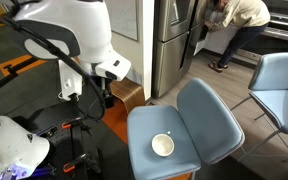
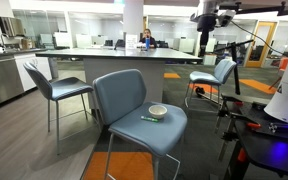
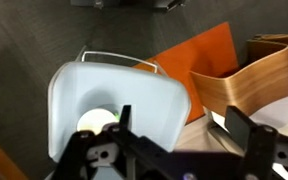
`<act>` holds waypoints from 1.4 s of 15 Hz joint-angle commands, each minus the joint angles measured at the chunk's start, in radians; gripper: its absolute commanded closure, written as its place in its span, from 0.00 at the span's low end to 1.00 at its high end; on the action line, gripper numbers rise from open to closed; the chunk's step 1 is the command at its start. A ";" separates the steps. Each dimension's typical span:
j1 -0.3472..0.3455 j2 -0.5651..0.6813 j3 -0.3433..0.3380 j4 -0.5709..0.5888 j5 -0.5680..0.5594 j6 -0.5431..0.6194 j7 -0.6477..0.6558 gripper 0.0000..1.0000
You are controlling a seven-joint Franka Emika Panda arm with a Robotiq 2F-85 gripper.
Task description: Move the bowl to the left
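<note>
The small white bowl (image 1: 163, 145) sits on the blue-grey seat of a chair (image 1: 206, 122), near the seat's middle. It shows in both exterior views (image 2: 158, 111). In the wrist view the bowl (image 3: 94, 122) lies far below, partly hidden by my left finger. My gripper (image 1: 106, 95) hangs above the edge of the chair's seat and clear of the bowl. It is open and empty, with its fingers wide apart in the wrist view (image 3: 182, 128). It also shows high up in an exterior view (image 2: 206, 38).
A thin green item (image 2: 149, 120) lies on the seat beside the bowl. More blue-grey chairs (image 2: 69, 88) (image 1: 282, 85) stand around. A bent-wood stool (image 1: 126, 93) is near the arm. A person (image 1: 239, 25) stands by the steel fridge (image 1: 172, 40). A long counter (image 2: 124, 58) is behind.
</note>
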State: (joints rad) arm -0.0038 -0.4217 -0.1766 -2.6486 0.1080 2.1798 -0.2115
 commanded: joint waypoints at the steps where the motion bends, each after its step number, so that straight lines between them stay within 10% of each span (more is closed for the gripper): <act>1: -0.011 0.220 0.007 0.074 0.010 0.160 -0.020 0.00; 8: -0.053 0.768 -0.004 0.284 -0.173 0.484 0.313 0.00; 21: -0.134 1.239 0.054 0.634 0.161 0.449 0.527 0.00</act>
State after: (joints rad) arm -0.1323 0.7640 -0.1196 -2.0809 0.2093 2.6542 0.2267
